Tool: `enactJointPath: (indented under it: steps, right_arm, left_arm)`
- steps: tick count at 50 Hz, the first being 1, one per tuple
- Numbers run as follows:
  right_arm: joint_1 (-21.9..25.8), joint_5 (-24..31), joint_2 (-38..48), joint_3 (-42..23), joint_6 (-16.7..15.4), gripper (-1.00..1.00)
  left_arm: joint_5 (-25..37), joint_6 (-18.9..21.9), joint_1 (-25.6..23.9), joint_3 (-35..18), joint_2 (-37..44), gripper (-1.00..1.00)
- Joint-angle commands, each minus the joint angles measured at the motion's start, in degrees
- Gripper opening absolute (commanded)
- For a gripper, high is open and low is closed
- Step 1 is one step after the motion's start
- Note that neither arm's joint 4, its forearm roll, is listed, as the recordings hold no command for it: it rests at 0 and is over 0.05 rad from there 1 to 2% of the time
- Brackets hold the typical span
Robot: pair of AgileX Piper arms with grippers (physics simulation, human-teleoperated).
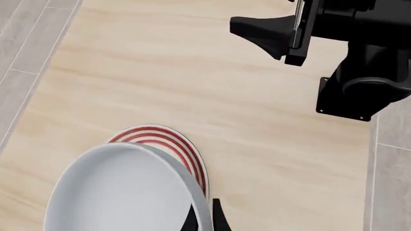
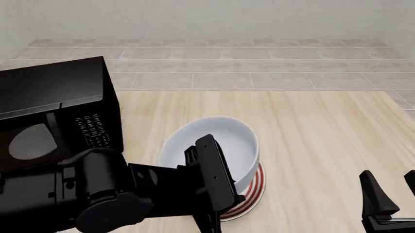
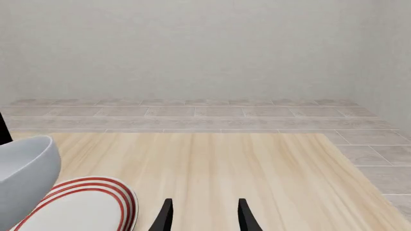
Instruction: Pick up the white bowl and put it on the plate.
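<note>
Item: white bowl [image 2: 214, 145]. Plain, glossy, deep. Located over the plate [image 2: 250, 194], tilted, its near rim raised. The right wrist view shows its underside clear of the plate on that side; whether any part rests on the plate cannot be told.

Item: plate. Flat, red-ringed, lying on the wooden surface [image 2: 324, 136] near its middle. Mostly covered by the bowl in the front view; only a crescent of rings shows.

Item: left gripper [image 1: 204, 216]. Jaws clamped on the white bowl at its rim, one finger inside the wall and one outside, as the left wrist view shows.

Item: right gripper [image 3: 202, 216]. Jaws apart, holding nothing, parked low near the surface's right side, well apart from the bowl.

Item: microwave [image 2: 52, 116]. Black, at the left of the surface, not involved.

Handling note, step in hand (judged): setting the bowl down. Level it first so the base meets the plate flat, centre it over the rings, lower slowly, and part the jaws only once the bowl sits. Releasing while tilted risks it rocking or sliding off.
</note>
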Motion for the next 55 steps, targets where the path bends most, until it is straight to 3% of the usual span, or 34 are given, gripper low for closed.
enactJointPath:
  steps: [1, 55]
  right_arm:
    - [0.0, 0.2, -0.2, 0.0, 0.0, 1.0]
    - [0.1, 0.3, -0.2, 0.0, 0.0, 1.0]
  left_arm:
    - [-1.1, -0.2, 0.2, 0.4, 0.4, -1.0]
    - [-3.4, -0.9, 1.4, 0.2, 4.1, -1.0]
